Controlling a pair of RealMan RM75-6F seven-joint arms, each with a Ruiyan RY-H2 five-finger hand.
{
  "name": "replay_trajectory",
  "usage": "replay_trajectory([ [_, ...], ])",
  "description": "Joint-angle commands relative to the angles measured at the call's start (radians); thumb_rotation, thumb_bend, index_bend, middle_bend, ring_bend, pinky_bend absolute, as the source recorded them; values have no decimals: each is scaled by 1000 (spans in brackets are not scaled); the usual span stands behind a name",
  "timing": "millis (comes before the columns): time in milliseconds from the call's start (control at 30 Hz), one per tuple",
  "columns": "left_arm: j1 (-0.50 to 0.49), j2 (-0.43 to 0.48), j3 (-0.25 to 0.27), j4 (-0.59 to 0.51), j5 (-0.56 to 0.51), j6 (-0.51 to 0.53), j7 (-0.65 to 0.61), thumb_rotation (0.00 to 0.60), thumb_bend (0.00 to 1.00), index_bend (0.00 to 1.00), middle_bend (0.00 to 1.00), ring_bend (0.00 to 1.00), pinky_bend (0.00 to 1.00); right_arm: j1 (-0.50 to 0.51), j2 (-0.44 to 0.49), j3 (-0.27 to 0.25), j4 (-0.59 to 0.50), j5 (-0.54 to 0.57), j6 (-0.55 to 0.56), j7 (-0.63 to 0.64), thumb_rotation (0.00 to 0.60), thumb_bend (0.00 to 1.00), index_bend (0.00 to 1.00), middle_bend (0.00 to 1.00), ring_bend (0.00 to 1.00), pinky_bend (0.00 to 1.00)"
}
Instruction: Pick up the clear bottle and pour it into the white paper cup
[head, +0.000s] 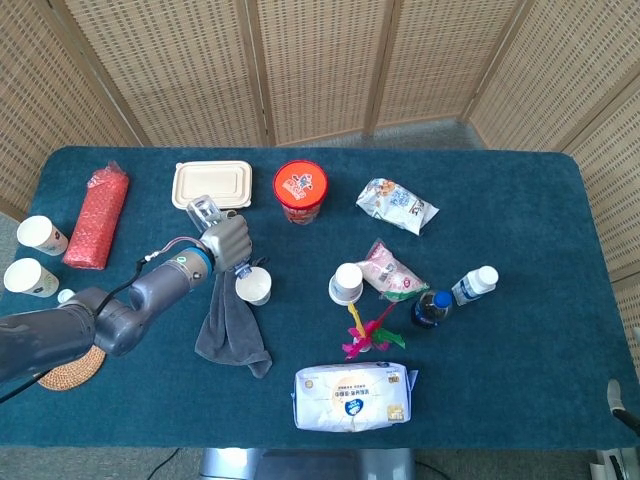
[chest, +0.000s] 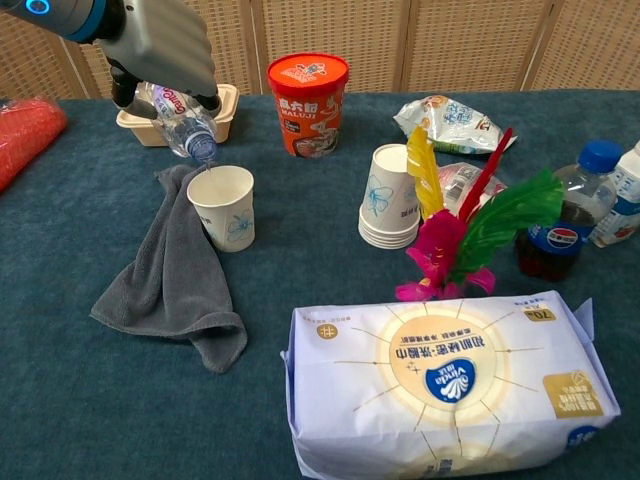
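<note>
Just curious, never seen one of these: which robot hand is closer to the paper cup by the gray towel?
Left. The left robot hand tips the bottle just above the cup; the right only just shows at the head view's right edge.
</note>
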Motion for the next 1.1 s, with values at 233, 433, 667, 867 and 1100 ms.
replay_trajectory([
  [233,-14,-7,20,-8,-21,21,-13,589,608,455,341,390,545,-3,0,1,3,1,1,2,600,510,0,0,0,123],
  [433,5,-6,17,-20,-35,50,-55,589,608,452,344,390,551,-1,1,1,0,-3,-1,0,600,509,0,0,0,123],
  [667,61,8,-14,-53,-38,101,-140,588,607,441,336,390,559,-2,11,1,-12,-7,1,-4,600,511,0,0,0,124],
  [867,131,19,-50,-82,-35,176,-208,589,607,427,331,390,574,2,17,0,-26,-15,-1,-13,600,510,0,0,0,123],
  [1100,238,42,-112,-119,-21,276,-312,590,607,413,335,390,581,7,28,1,-47,-22,0,-33,600,512,0,0,0,123],
])
